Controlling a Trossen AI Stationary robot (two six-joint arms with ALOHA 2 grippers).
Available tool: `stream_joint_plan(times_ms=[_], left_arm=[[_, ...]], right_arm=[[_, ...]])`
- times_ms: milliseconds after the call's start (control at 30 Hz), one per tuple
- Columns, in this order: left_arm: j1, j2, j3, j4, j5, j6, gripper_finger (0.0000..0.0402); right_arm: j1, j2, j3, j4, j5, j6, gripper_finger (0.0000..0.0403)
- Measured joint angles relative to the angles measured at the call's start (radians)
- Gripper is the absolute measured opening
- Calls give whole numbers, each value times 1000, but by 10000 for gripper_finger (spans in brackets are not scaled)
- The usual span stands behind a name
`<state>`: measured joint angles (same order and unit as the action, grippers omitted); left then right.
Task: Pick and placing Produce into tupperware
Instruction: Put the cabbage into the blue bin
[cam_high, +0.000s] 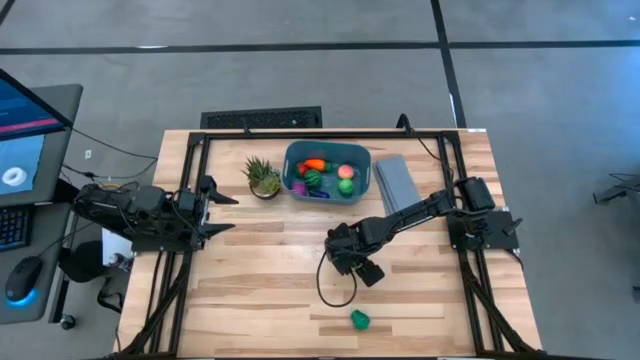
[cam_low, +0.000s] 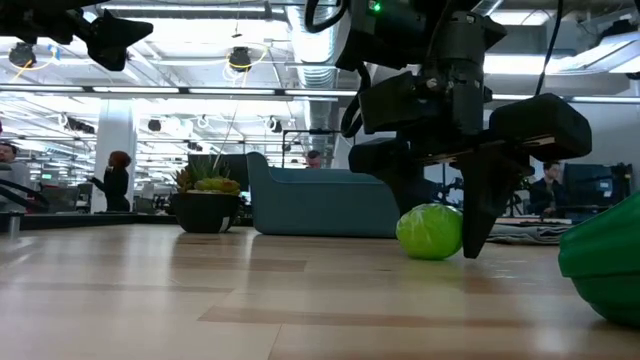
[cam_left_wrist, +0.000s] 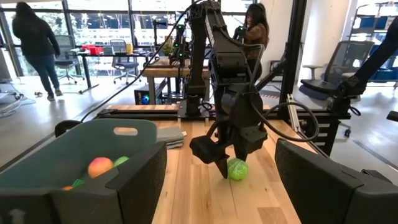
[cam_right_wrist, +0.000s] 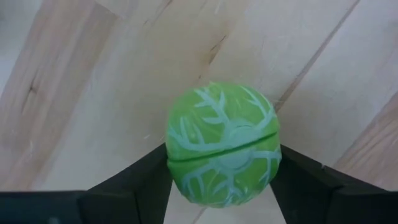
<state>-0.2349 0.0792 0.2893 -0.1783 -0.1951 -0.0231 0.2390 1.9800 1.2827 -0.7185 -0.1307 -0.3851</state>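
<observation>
A light green ball with pale veins (cam_right_wrist: 222, 152) lies on the wooden table near its middle and also shows in the low view (cam_low: 430, 232). My right gripper (cam_right_wrist: 222, 186) points down over it, with one finger on each side of the ball. The high view shows this gripper (cam_high: 355, 262) but not the ball. The teal tupperware (cam_high: 296, 160) stands at the far middle with several toy fruits in it. A darker green toy (cam_high: 359, 319) lies near the front edge. My left gripper (cam_high: 222, 213) waits open and empty at the table's left. My right gripper pinches the green ball between its two fingers, at the ball's two opposite sides (cam_right_wrist: 177, 163), one side against each dark finger (cam_right_wrist: 140, 180). The fingers come from above, pointing down. The ball's underside (cam_low: 430, 256) rests on the table.
A spiky potted plant (cam_high: 263, 177) stands left of the tub. A grey ribbed slab (cam_high: 397, 183) lies to the right of the tub. Bare wood lies between my right gripper and the tub. People move in the room beyond the table.
</observation>
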Motion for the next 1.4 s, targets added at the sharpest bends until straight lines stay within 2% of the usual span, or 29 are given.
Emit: stream_joint_plan(times_ms=[667,1100,1400], left_arm=[[0,0,0,-1,0,-8,288],[0,0,0,-6,1,-8,288],[0,0,0,-5,1,-9,288]], right_arm=[[-14,-18,-1,12,-15,90,255],[-99,-148,-1,106,-31,175,255],[-158,-268,0,236,-52,254,255]])
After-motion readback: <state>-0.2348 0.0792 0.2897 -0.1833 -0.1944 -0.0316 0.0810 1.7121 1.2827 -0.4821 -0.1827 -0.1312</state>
